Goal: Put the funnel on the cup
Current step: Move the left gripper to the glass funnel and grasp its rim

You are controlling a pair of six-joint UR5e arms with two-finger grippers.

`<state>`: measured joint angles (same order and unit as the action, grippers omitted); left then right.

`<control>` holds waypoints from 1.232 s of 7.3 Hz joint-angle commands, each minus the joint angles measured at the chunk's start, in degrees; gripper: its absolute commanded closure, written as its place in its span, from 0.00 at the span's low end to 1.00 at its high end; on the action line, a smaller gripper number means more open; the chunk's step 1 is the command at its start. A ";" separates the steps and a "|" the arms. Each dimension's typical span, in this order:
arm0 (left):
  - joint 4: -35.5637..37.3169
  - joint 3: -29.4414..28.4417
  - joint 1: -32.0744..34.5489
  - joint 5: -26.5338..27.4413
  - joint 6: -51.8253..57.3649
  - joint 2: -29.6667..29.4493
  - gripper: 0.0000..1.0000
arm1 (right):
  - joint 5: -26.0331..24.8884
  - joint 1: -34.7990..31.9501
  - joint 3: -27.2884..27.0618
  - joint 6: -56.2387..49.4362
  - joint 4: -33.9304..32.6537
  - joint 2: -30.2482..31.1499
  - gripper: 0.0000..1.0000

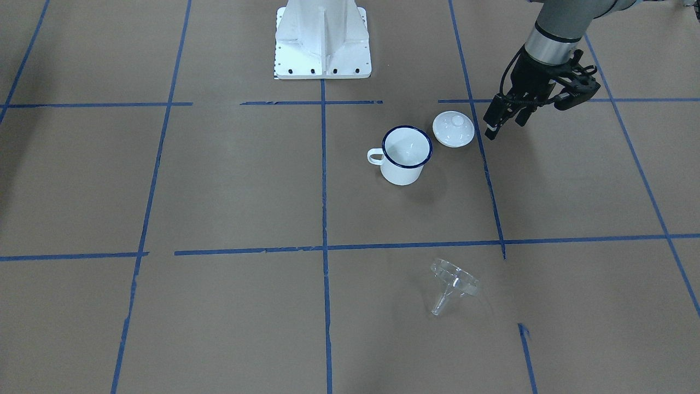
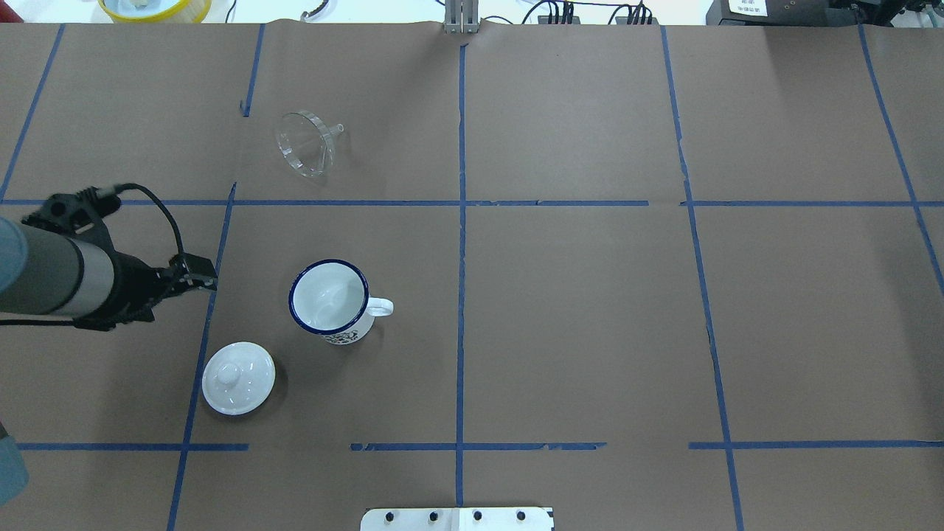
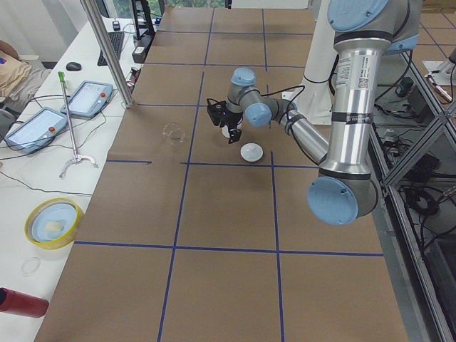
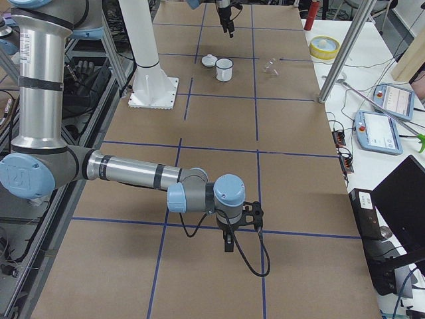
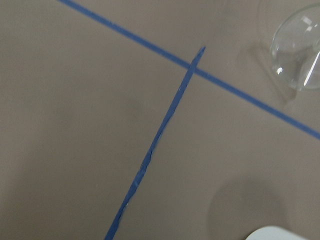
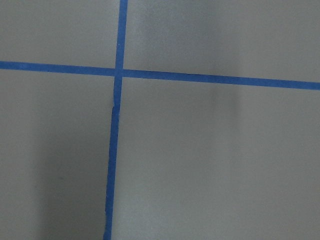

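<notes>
Funnel (image 2: pixel 306 144) on side, well apart from left gripper (image 2: pixel 200 274); open or closed: open

The brown, blue-taped table (image 2: pixel 590 332) carries the upright cup (image 2: pixel 328 301), a white lid (image 2: pixel 238 377) and the tipped funnel (image 2: pixel 304 142).

Cup (image 2: pixel 328 301) upright on desk (image 2: pixel 590 332), on robot's left half, handle toward robot's right. Lid (image 2: pixel 238 377) on desk near it, closer to robot and further left. Funnel (image 2: pixel 304 142) on its side, well beyond cup. Left pincer (image 1: pixel 503 128) left of cup, touching nothing.
</notes>
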<state>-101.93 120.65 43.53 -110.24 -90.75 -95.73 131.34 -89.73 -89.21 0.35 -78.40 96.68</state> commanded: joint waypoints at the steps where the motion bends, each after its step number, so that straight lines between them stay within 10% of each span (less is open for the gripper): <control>1: -2.55 -11.94 2.17 -1.47 -10.77 -12.49 0.01 | 0.05 0.00 0.00 0.00 0.00 0.00 0.00; 4: -44.54 -34.70 2.00 12.19 -34.16 -16.15 0.00 | 0.05 0.00 0.00 0.00 0.00 0.00 0.00; 6: -49.41 -42.31 1.12 23.46 -37.82 -20.36 0.00 | 0.05 0.00 0.00 0.00 0.00 0.00 0.00; 9: -59.00 -47.17 0.07 23.67 -38.10 -20.38 0.00 | 0.05 0.00 0.00 0.00 0.00 0.00 0.00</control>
<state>-158.83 74.73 44.14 -86.85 -128.65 -115.98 131.39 -89.74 -89.21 0.35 -78.40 96.68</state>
